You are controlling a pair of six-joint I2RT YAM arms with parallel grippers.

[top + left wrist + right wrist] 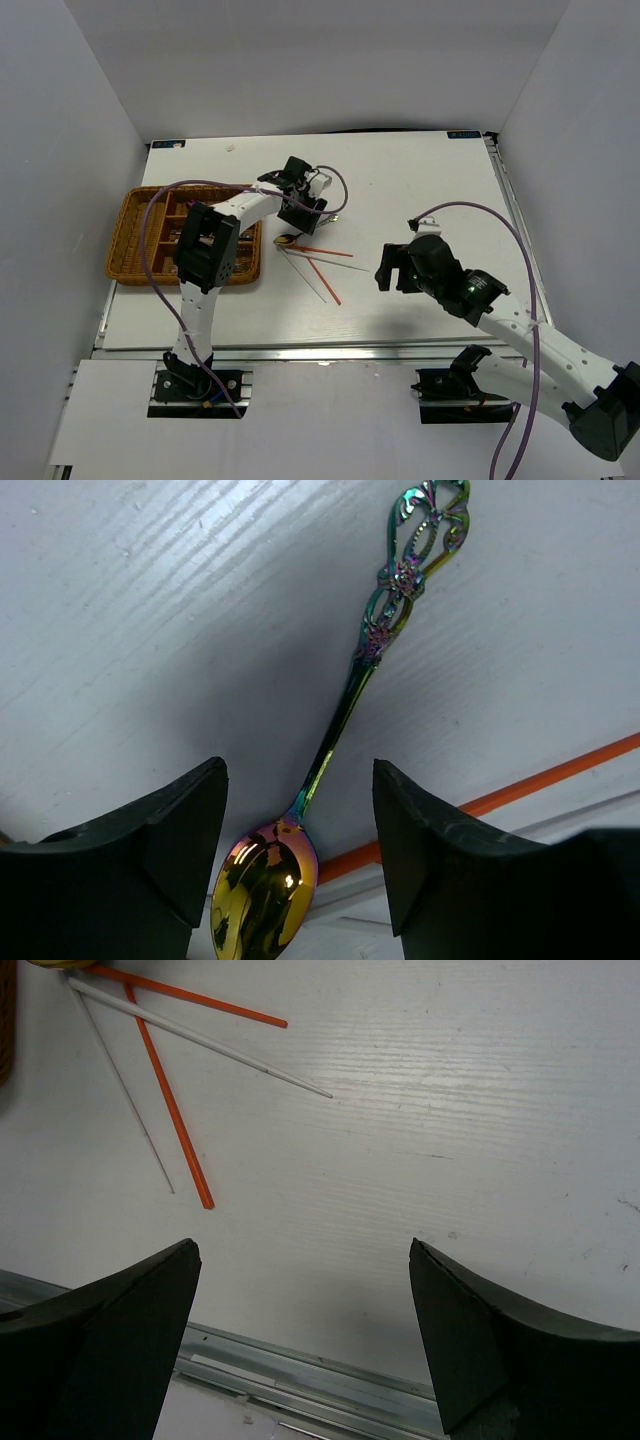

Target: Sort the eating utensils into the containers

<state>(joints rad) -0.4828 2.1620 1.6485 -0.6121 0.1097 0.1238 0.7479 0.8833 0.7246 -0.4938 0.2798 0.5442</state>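
While left gripper [300, 782] straddles the gold-bowled spoon [345, 712] lying on the table [150, 620], jaws spread, not touching it | right gripper [302, 1260] spread wide, above table | chopsticks [172, 1110] loose near wicker tray [128, 228]

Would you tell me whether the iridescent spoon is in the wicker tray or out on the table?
Out: the spoon lies flat on the white table, beside the tray, between the open fingers of the left gripper.

A gold-bowled metal spoon [262, 890] with an ornate rainbow handle lay flat on the white bench [420, 200]. Near its bowl, two orange chopsticks [170, 1105] and two silver chopsticks [200, 1038] fanned out, crossing. The brown woven wicker tray [135, 275] sat to the left.
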